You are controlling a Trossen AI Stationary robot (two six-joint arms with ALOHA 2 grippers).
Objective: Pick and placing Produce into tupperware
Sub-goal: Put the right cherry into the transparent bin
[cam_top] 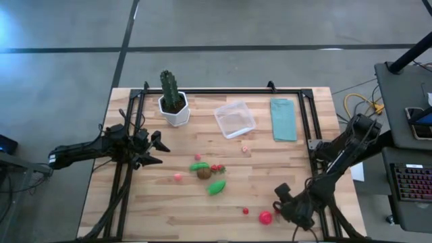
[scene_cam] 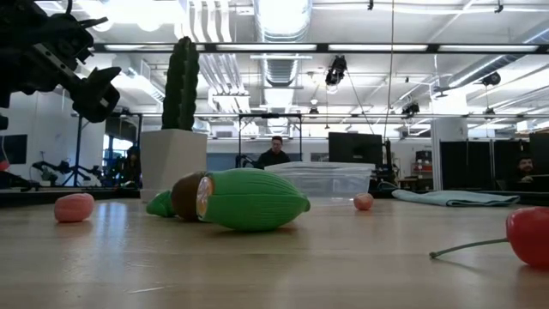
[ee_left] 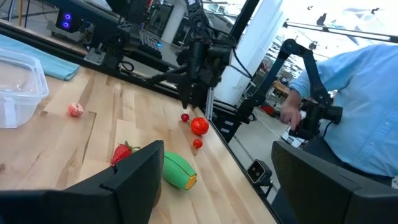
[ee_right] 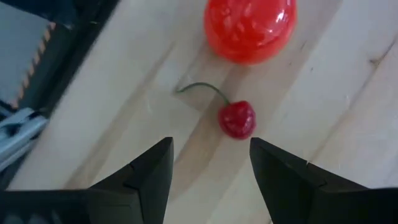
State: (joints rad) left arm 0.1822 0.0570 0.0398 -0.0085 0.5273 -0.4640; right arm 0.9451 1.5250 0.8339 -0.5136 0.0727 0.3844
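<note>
Our right gripper (ee_right: 210,163) hangs low over the table's near right corner with its fingers spread apart and nothing between them; just ahead of them lies a small red cherry (ee_right: 237,119) with a thin stem, and just beyond it a larger red round piece (ee_right: 250,25). Our left gripper (cam_top: 154,150) waits above the table's left side, its fingers apart too and empty. Mid-table we see a cluster of produce: a green oblong piece (cam_top: 216,187), a brown ball (cam_top: 204,173) and a pink piece (cam_top: 178,177). The clear tupperware (cam_top: 235,119) sits empty toward the far edge, between the potted cactus (cam_top: 172,98) and the folded blue cloth (cam_top: 283,119).
</note>
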